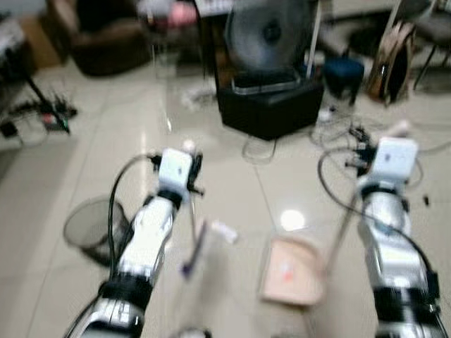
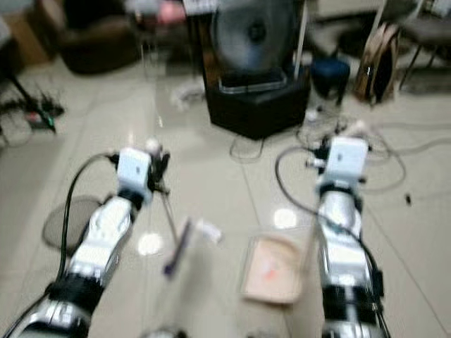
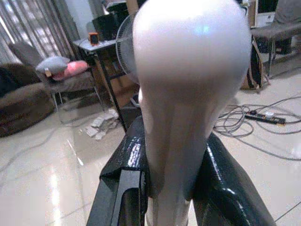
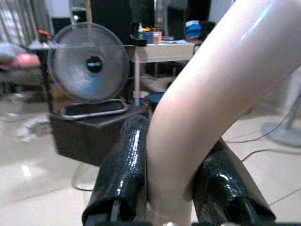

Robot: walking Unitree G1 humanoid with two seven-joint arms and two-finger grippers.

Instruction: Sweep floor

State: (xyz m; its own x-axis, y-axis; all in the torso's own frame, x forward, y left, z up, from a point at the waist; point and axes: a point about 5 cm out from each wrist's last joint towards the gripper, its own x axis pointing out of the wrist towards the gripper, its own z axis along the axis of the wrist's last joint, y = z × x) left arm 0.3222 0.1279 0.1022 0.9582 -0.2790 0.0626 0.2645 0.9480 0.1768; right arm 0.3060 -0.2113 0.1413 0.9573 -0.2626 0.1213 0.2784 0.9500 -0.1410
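Observation:
My left gripper (image 3: 171, 188) is shut on the rounded white top of the broom handle (image 3: 188, 94). In the blurred head view that gripper (image 1: 189, 160) is held out over the tiled floor, and the thin broom stick (image 1: 192, 243) slants down from it. My right gripper (image 4: 171, 188) is shut on the curved pale pink handle (image 4: 211, 94) of the dustpan. The pink dustpan (image 1: 292, 271) rests on the floor between my arms, with its handle rising to the right gripper (image 1: 394, 137). A small white scrap (image 1: 224, 231) lies beside the broom stick.
A round mesh bin (image 1: 91, 229) stands on the floor at my left. Ahead, a fan (image 1: 268, 32) sits on a black box (image 1: 271, 105), with loose cables (image 1: 345, 137) to its right. A dark sofa (image 1: 106, 42), a blue stool (image 1: 343, 74) and a bag (image 1: 391, 63) line the back.

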